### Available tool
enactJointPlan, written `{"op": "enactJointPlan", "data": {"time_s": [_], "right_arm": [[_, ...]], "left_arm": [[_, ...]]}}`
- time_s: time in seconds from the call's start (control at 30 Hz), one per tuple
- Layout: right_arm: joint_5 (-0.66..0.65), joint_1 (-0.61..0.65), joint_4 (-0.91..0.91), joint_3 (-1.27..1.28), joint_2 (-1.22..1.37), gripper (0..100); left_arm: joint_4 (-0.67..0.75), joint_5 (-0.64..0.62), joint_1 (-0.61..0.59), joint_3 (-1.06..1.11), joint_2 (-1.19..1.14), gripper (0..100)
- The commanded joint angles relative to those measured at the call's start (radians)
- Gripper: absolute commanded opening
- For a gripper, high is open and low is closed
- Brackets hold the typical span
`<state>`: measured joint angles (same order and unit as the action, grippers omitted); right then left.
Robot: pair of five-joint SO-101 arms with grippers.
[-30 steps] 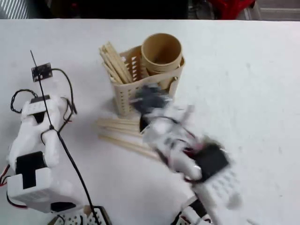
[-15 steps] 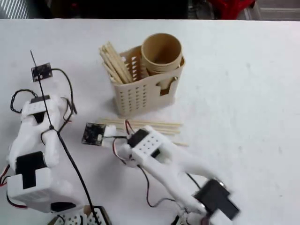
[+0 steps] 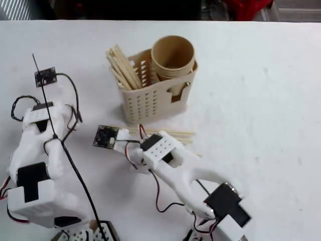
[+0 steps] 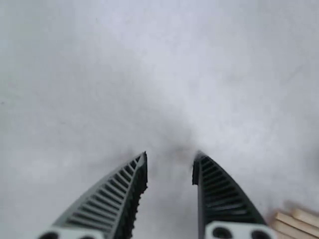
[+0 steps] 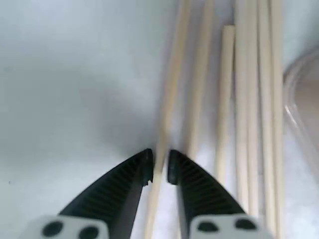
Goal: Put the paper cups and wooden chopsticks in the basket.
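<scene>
- Basket: upright on the bench, near the middle of the far edge.
- Cups: stacked, mouth up, in the basket's compartment toward the right edge.
- Bundle of chopsticks: in the other compartment, leaning toward the left edge.
- Loose chopsticks: flat on the bench just on the near side of the basket, roughly parallel to the far edge.
- Right arm: reaches from the near edge to the loose chopsticks.
- Right claw: drawn almost together, tips close on either side of one stick that lies on the bench beside the others.
- Left arm: near the left edge, well apart from the basket.
- Left claw: partly spread over bare bench, gripping nothing; a few chopstick ends lie near it.
</scene>
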<state>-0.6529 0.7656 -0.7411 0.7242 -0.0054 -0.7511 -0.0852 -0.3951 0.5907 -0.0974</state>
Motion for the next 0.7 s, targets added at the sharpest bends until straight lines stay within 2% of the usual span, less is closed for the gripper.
{"op": "enactJointPlan", "data": {"time_s": [0.0,0.2,0.3,0.4,0.5,0.67], "right_arm": [[-0.012,-0.019,0.001,0.012,-0.002,2.6],[-0.052,-0.018,-0.047,0.011,-0.001,3.7],[-0.002,-0.022,-0.047,0.006,-0.001,11.5],[-0.005,-0.022,-0.061,0.002,0.001,18.0],[-0.006,-0.019,-0.064,0.002,0.001,14.6],[-0.006,-0.019,-0.068,0.003,0.001,1.1]], "left_arm": [[0.023,0.011,0.010,-0.006,0.005,17],[0.023,0.011,0.010,-0.006,0.005,17],[0.023,0.011,0.010,-0.006,0.005,17],[0.023,0.011,0.010,-0.006,0.005,17],[0.023,0.011,0.010,-0.006,0.005,17],[0.023,0.011,0.010,-0.006,0.005,17]]}}
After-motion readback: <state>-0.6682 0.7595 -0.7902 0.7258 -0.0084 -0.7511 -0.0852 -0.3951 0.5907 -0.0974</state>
